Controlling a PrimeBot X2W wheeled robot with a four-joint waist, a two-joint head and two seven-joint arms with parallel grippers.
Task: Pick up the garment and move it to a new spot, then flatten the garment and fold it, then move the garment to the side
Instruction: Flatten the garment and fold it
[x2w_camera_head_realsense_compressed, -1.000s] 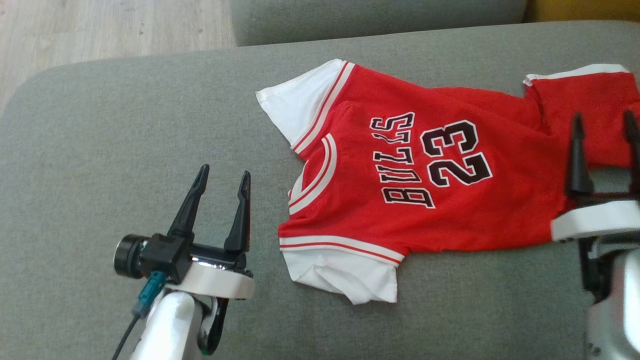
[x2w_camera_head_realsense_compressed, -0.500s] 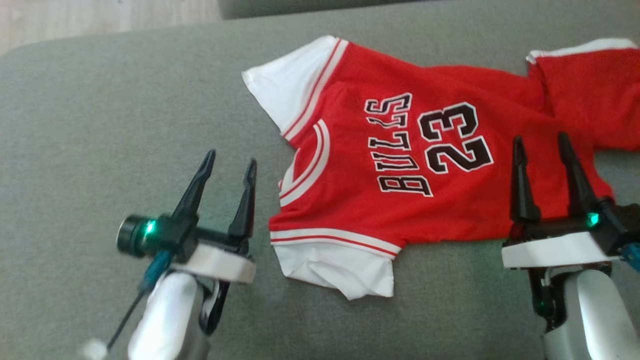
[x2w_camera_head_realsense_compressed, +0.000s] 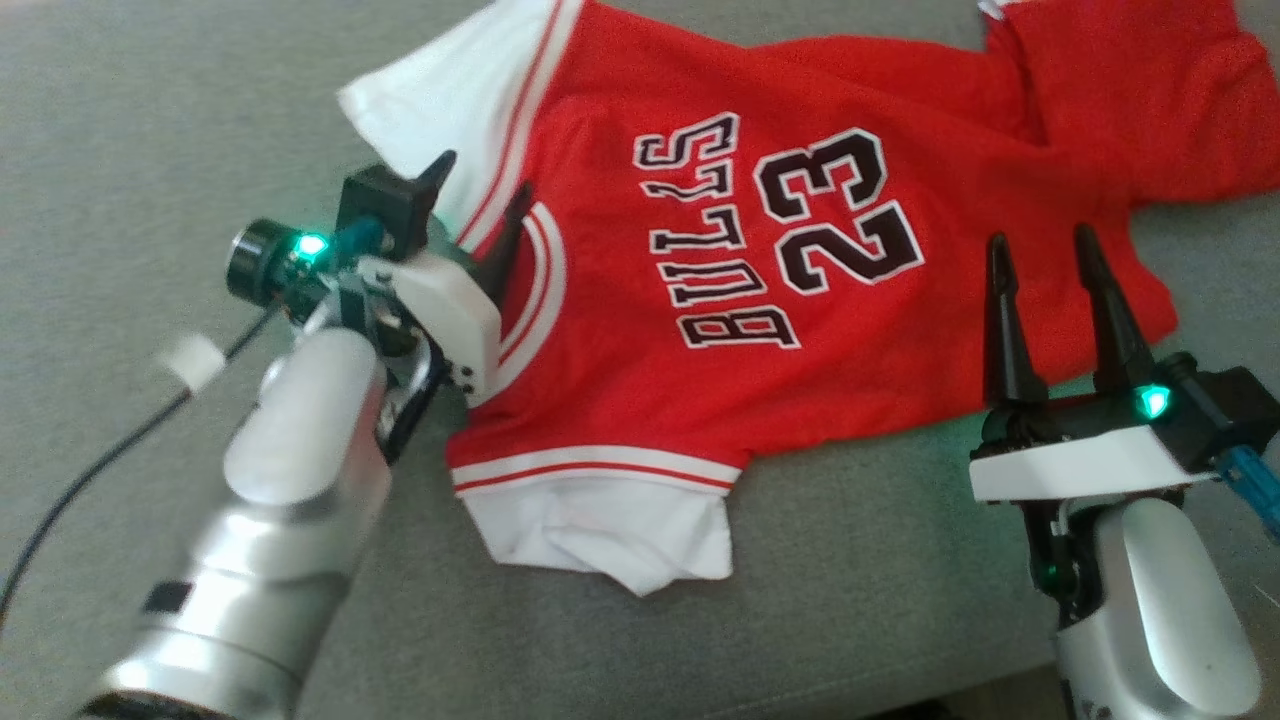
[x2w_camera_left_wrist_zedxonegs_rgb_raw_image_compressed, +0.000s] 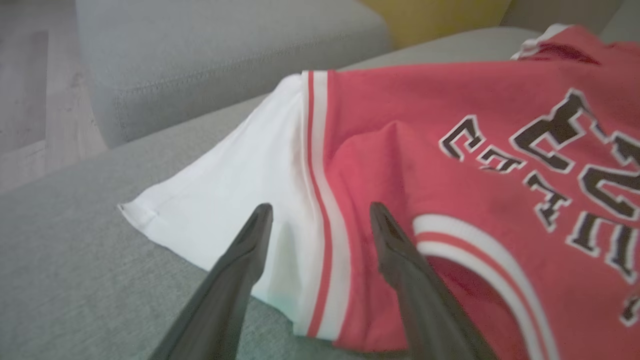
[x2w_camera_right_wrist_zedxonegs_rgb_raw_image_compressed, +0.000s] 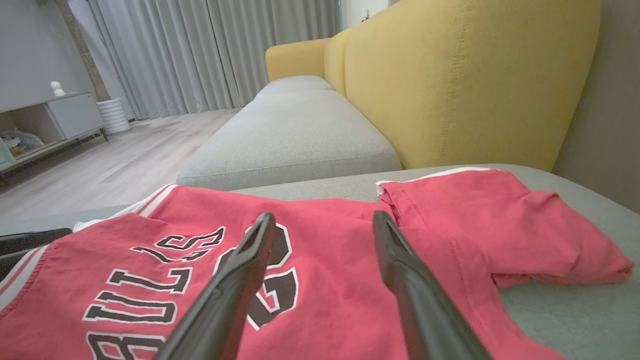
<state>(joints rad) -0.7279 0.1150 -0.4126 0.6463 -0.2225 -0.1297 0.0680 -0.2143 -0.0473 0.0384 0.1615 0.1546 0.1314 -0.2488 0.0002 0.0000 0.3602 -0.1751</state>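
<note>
The garment (x2w_camera_head_realsense_compressed: 850, 360) is a red jersey with white sleeves, "BULLS 23" in black letters, lying spread and a bit rumpled on a grey cushion (x2w_camera_head_realsense_compressed: 150, 120). My left gripper (x2w_camera_head_realsense_compressed: 482, 195) hovers open over its collar and far white sleeve (x2w_camera_left_wrist_zedxonegs_rgb_raw_image_compressed: 240, 175), nothing between the fingers (x2w_camera_left_wrist_zedxonegs_rgb_raw_image_compressed: 250, 240). The garment (x2w_camera_left_wrist_zedxonegs_rgb_raw_image_compressed: 450, 175) fills the right of the left wrist view. My right gripper (x2w_camera_head_realsense_compressed: 1040, 250) stands open over the lower red hem, pointing across the number. In the right wrist view its fingers (x2w_camera_right_wrist_zedxonegs_rgb_raw_image_compressed: 250, 260) frame the garment (x2w_camera_right_wrist_zedxonegs_rgb_raw_image_compressed: 350, 280) and a folded-over red flap (x2w_camera_right_wrist_zedxonegs_rgb_raw_image_compressed: 500, 230).
A second grey cushion (x2w_camera_right_wrist_zedxonegs_rgb_raw_image_compressed: 290, 135) lies beyond the garment, with a yellow sofa back (x2w_camera_right_wrist_zedxonegs_rgb_raw_image_compressed: 450, 75) behind it. Wooden floor (x2w_camera_right_wrist_zedxonegs_rgb_raw_image_compressed: 100, 170), a low shelf unit (x2w_camera_right_wrist_zedxonegs_rgb_raw_image_compressed: 50, 120) and curtains (x2w_camera_right_wrist_zedxonegs_rgb_raw_image_compressed: 200, 50) are farther off. A black cable (x2w_camera_head_realsense_compressed: 90, 470) trails from my left wrist.
The head camera has dipped, shifting the whole picture. My left gripper has moved from the bare cushion onto the jersey's collar and sleeve. The right gripper has come in over the hem.
</note>
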